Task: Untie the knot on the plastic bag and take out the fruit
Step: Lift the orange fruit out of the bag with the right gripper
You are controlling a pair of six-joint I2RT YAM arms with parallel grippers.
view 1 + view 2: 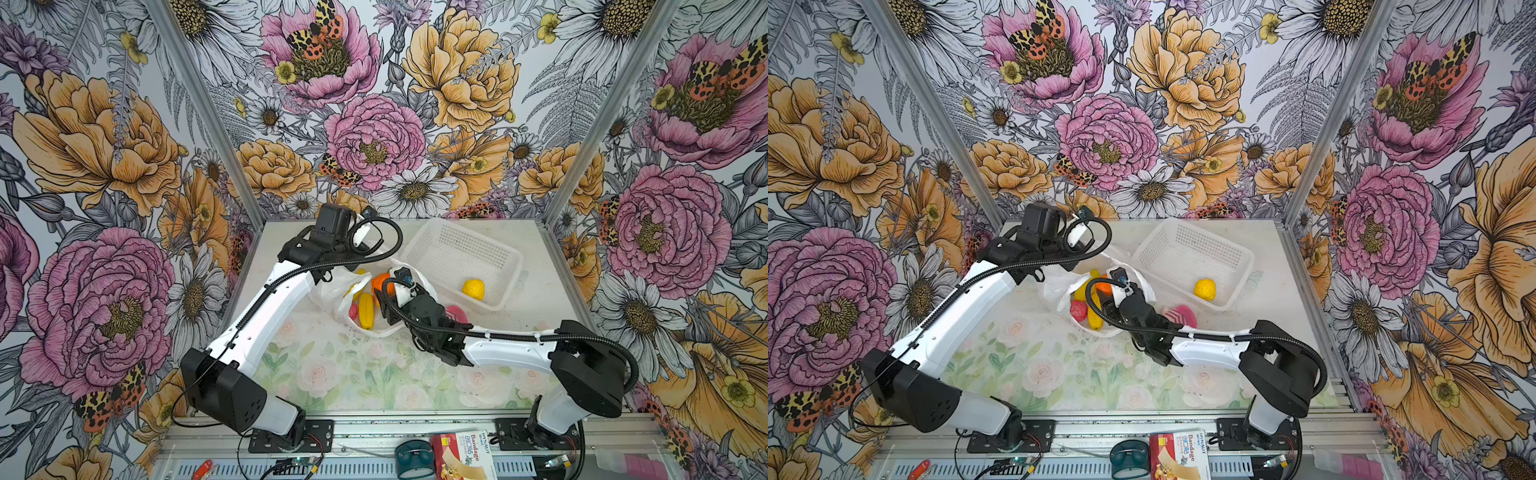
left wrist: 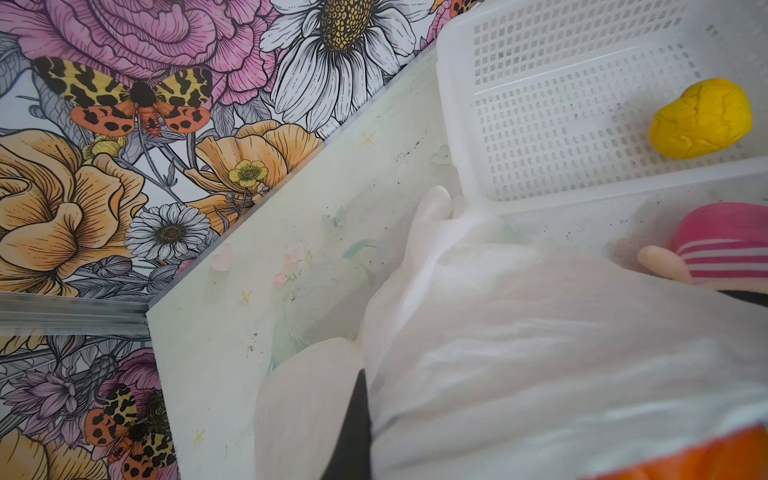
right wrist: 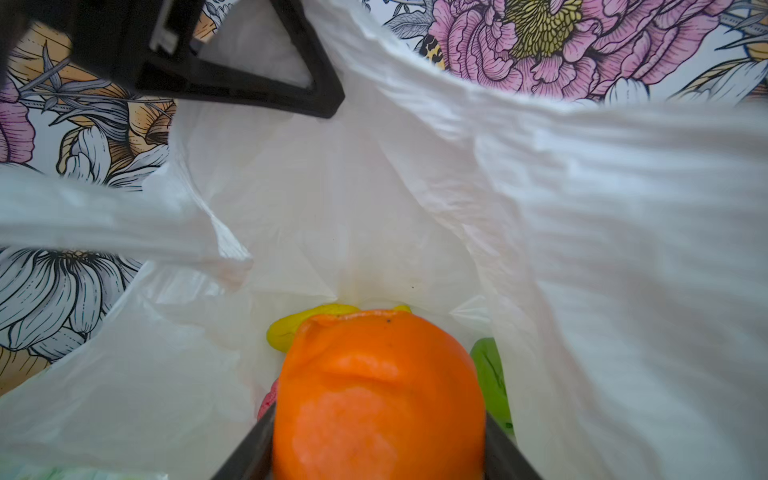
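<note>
Bag (image 1: 328,291) sits mid tabletop (image 1: 353,374), mouth wide open, back rim pulled up. Inside, in both top views: orange (image 3: 378,395) toward the far side, and a long yellow fruit (image 1: 366,309) nearer the front w/ a pink-red fruit (image 1: 353,311) just beside it on the L. R wrist view also shows a green fruit (image 3: 490,374) next to the orange, partly hidden.

R gripper (image 3: 380,411) is down inside the bag. Its jaws are roughly half apart and pressed on both sides of the orange, so it has hold of it. L gripper (image 2: 357,395) is closed tight on the bag's thin plastic at the back rim and holds that edge up; plastic drapes over it.

Basket (image 1: 436,243) stands just R of the bag, w/ a lemon (image 1: 473,289) in it near its front wall. Doll (image 1: 457,313) lies on the tabletop between bag and basket, partly under the R arm.
</note>
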